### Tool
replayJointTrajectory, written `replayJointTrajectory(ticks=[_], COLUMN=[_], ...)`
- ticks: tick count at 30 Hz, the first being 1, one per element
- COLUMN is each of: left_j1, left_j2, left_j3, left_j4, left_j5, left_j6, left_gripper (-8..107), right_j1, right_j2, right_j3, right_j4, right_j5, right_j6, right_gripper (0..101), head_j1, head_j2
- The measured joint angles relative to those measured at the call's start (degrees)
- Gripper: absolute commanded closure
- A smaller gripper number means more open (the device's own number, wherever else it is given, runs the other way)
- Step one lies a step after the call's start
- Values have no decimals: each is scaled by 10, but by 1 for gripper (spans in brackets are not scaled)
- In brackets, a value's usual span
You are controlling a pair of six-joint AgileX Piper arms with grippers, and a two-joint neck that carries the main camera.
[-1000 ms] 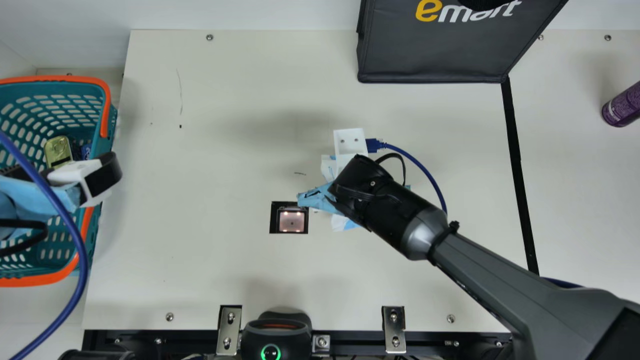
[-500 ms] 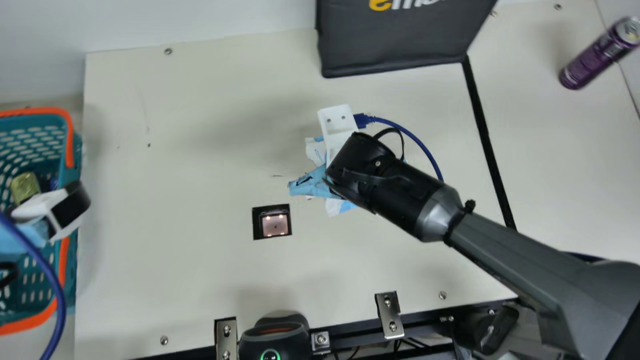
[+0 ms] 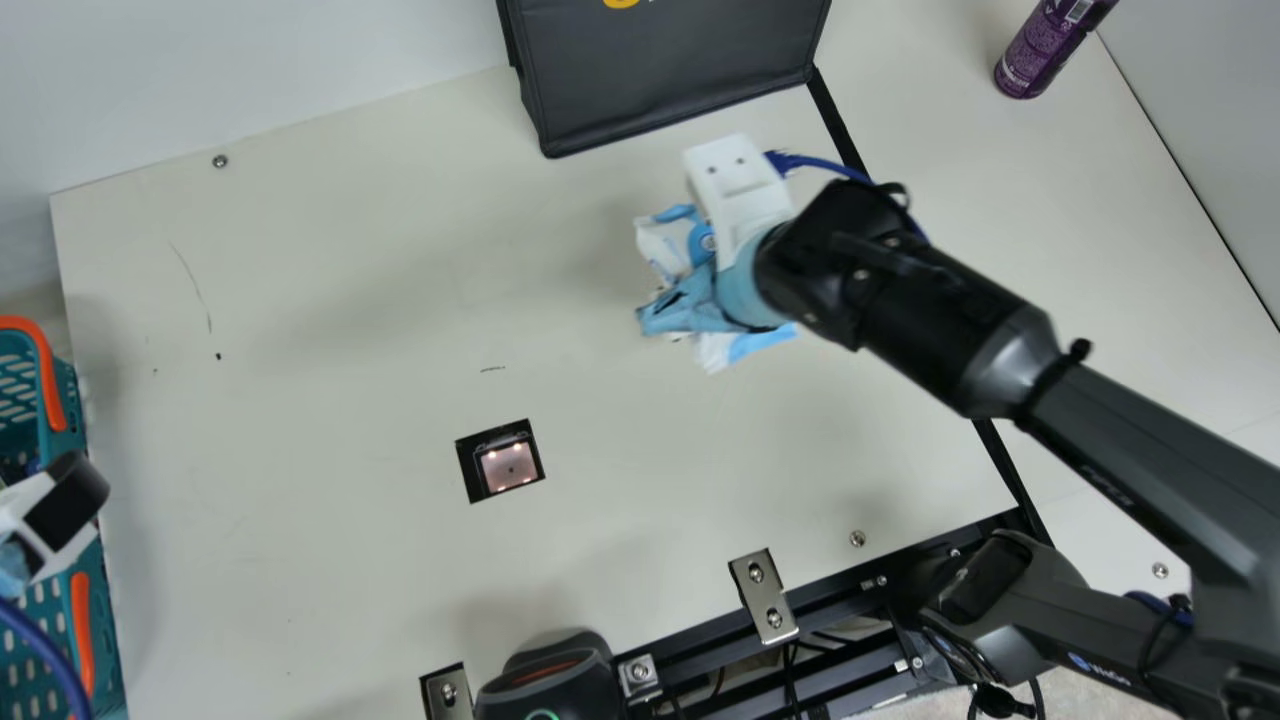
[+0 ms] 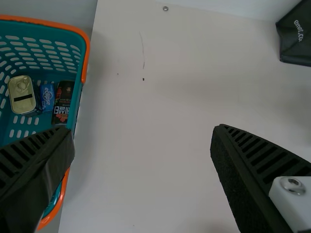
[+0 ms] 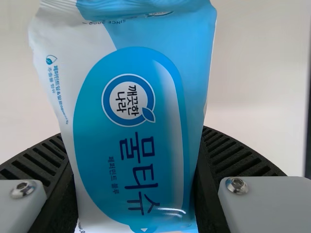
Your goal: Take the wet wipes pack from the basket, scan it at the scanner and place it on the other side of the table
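1 end effector (image 3: 700, 302), the right, grips the wet wipes pack (image 5: 129, 160), now seemingly farther from the scanner (image 3: 508, 467).

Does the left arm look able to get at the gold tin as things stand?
Probably yes: the left gripper is open near the basket, and nothing covers the gold tin, though the basket's rim may need clearing.

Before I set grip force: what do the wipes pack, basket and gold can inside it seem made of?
Wipes pack: glossy, flexible plastic film, judging by its creases and highlights.
Basket: probably moulded plastic with a slight sheen, given its regular slots.
Gold can: shiny metal, going by its pull ring; which metal, I can't tell.
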Motion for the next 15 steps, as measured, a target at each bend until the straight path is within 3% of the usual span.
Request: replayJointTrajectory(ticks=[6,15], left_j1=[0,0], left_j2=[0,0], left_j3=[0,0], left_j4=[0,0], left_j5=[0,0], left_j6=[0,0], left_gripper=[9,9], right_j1=[-98,-240], right_j2=[-33,-27], right_j3=[18,19], right_j4=[27,58], right_j5=[1,-4], right_j6=[-85,-214], right_gripper=[101,101], head_j1=[0,0], head_j2=[0,0])
